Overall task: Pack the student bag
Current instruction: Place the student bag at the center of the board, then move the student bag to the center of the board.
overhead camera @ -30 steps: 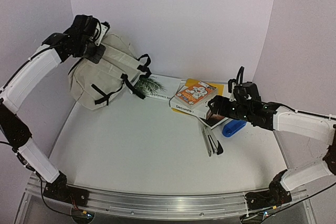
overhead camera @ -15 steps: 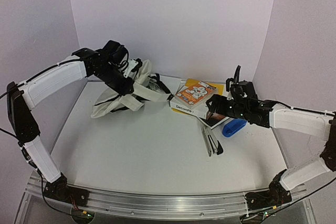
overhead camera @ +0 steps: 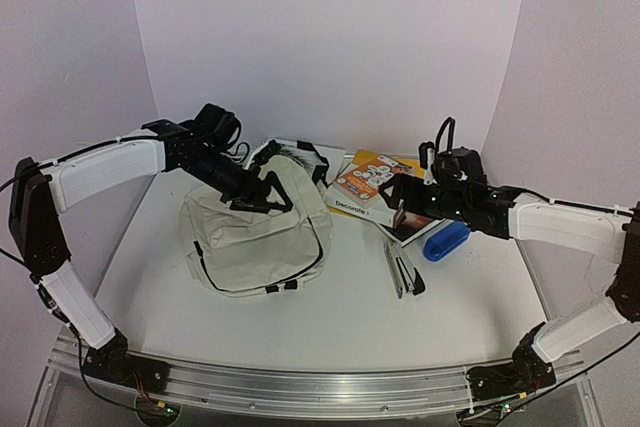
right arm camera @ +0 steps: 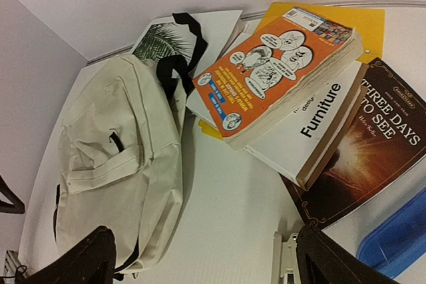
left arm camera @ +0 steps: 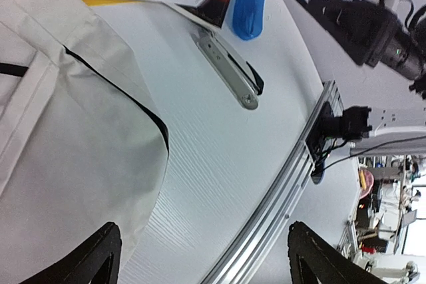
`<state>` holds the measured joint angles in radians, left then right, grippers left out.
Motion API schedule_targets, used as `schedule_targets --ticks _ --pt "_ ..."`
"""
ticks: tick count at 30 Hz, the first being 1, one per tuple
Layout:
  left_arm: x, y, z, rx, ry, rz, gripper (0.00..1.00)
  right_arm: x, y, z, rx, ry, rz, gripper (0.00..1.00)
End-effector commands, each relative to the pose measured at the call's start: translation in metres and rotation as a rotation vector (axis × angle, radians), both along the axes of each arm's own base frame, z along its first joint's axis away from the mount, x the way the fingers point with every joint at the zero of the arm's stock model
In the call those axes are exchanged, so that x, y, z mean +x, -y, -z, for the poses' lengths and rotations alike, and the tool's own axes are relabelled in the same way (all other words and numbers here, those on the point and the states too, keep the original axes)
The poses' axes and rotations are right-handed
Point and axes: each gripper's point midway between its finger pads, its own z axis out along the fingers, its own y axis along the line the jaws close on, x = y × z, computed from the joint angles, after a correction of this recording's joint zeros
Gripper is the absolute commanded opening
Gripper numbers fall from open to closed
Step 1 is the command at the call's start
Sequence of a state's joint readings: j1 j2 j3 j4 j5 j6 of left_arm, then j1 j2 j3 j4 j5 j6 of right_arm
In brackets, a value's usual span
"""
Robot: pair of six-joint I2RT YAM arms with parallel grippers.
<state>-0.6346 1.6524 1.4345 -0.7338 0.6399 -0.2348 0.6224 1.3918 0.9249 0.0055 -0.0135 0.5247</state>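
1. Student bag [overhead camera: 255, 242] lay flat on the white table [overhead camera: 330, 332], on the left side. It was the biggest thing there. Its top end pointed to the back wall and sat just beside the pile of books.
2. It looked soft and floppy, like an empty sack. I think it was light and would sag and fold when lifted. The cloth did not look slippery, and it would not break.
3. A black zip line ran round its edge. I could not tell if the zip was open or closed.
4. The black straps [right arm camera: 174, 64] at the top lay partly over a book with a palm leaf [right arm camera: 166, 41] on it. I think a strap or the zip edge was the best place to hold, because the flat cloth would just bunch up.
5. The pile of books had an orange book [right arm camera: 273, 78] on top, a white book [right arm camera: 319, 124] under it and a dark book [right arm camera: 366, 151] beside them. These looked stiff and heavy next to the student bag.
6. The left gripper [overhead camera: 262, 195] hung just over the bag's top part. Its fingers were spread wide and held nothing.
7. The right gripper [overhead camera: 398, 202] was by the books. Its fingers were spread wide too, with nothing in them.
8. I think one gripper had to hold the bag's mouth open while the other put things in.
9. A silver and black stapler [overhead camera: 402, 272] lay on the table near the books.
10. A small blue case [overhead camera: 445, 242] lay beside the dark book.
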Motion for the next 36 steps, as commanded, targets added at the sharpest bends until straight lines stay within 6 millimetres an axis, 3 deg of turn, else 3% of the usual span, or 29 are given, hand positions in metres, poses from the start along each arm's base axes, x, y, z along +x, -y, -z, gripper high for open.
schedule_targets --ticks 1,3,4,7,9,10,12,17,20,25,30,36 --pt "0.047 -0.023 -0.05 -0.115 0.091 -0.163 0.87 -0.002 -0.027 -0.029 0.093 0.058 -0.075 0.93" --pt "0.085 -0.063 -0.031 -0.104 0.034 -0.349 0.87 -0.007 -0.037 -0.022 0.103 0.037 -0.088 0.92" --pt "0.096 -0.076 -0.025 -0.102 0.018 -0.419 0.87 -0.008 -0.041 -0.017 0.108 0.022 -0.09 0.91" --pt "0.122 -0.132 0.022 0.02 -0.028 -0.674 0.88 -0.02 -0.064 0.0 0.128 -0.02 -0.123 0.87" --pt "0.124 -0.144 0.038 0.064 -0.047 -0.723 0.89 -0.024 -0.072 0.009 0.135 -0.042 -0.13 0.85" --pt "0.123 -0.158 0.059 0.114 -0.086 -0.774 0.89 -0.029 -0.084 0.018 0.137 -0.06 -0.151 0.84" --pt "0.119 -0.17 0.079 0.153 -0.123 -0.813 0.89 -0.031 -0.098 0.027 0.13 -0.081 -0.177 0.82" --pt "0.11 -0.211 0.097 0.227 -0.127 -0.937 0.94 -0.031 -0.134 0.05 0.106 -0.123 -0.268 0.78" --pt "0.107 -0.218 0.102 0.182 -0.163 -0.961 0.96 -0.027 -0.148 0.066 0.088 -0.144 -0.287 0.76" --pt "0.101 -0.218 0.128 0.168 -0.249 -0.972 0.97 -0.016 -0.163 0.099 0.073 -0.205 -0.274 0.7" --pt "0.099 -0.216 0.142 0.167 -0.282 -0.962 0.94 -0.016 -0.17 0.117 0.085 -0.242 -0.27 0.67" --pt "0.1 -0.215 0.158 0.186 -0.312 -0.956 0.73 -0.026 -0.176 0.127 0.101 -0.264 -0.287 0.56"
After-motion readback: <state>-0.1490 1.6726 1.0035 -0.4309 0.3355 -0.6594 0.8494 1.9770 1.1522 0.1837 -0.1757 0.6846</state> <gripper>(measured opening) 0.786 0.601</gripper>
